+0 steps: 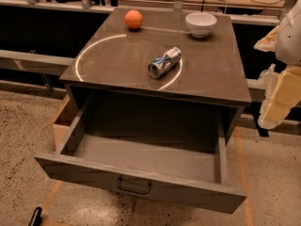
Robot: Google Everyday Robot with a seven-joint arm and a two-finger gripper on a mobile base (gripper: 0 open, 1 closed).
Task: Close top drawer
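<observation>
The top drawer (pixel 146 157) of the dark-grey cabinet is pulled far out toward me, and its deep tray is empty. Its front panel (pixel 197 196) runs along the bottom of the view, with a small black loop handle (pixel 134 186) at its centre. My cream, padded gripper shows at the right edge, beside the cabinet's right side and apart from the drawer. My gripper is open.
On the cabinet top (pixel 113 60) lie an orange ball (pixel 133 19), a white bowl (pixel 201 24) and a silver can (pixel 164 62) on its side. An open cardboard box (pixel 63 121) stands left of the drawer. A small black object (pixel 35 216) shows at the bottom left on the speckled floor.
</observation>
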